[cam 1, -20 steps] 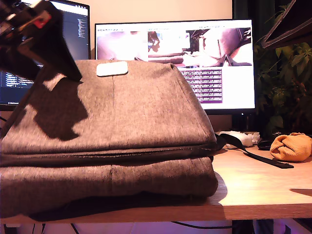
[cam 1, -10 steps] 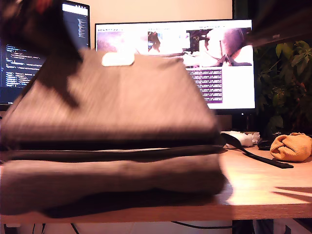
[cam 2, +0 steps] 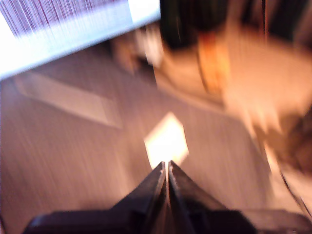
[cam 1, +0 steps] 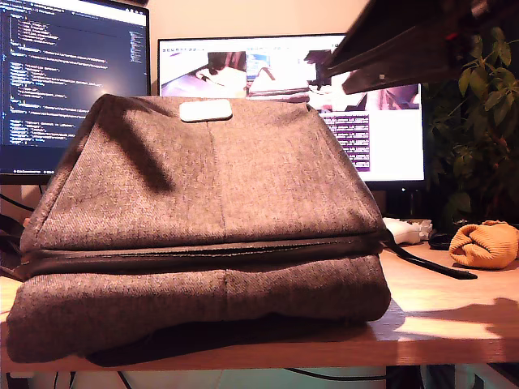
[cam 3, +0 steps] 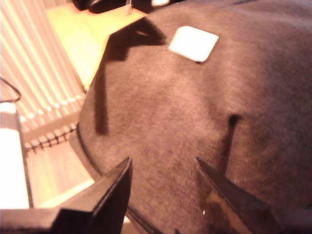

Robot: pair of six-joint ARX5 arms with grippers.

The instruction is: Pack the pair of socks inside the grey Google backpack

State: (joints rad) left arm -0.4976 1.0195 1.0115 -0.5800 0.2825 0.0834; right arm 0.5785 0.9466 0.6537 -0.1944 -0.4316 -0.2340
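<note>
Since a second ago the dark arm has left the exterior view's upper left; the backpack (cam 1: 211, 227) is sitting zipped, the socks (cam 1: 485, 245) lying untouched on the surface (cam 1: 438, 312). You are steering my first pincer (cam 2: 167, 168), pressed shut and empty, and my second pincer (cam 3: 163, 173), spread open and empty; next you need the zipper.

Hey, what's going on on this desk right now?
Two robot arms are working over a grey backpack lying closed on the desk. My second gripper hovers open above the backpack, holding nothing. My first gripper is shut and empty; its view is blurred. The socks sit untouched on the desk at the exterior view's right, not yet packed.
</note>
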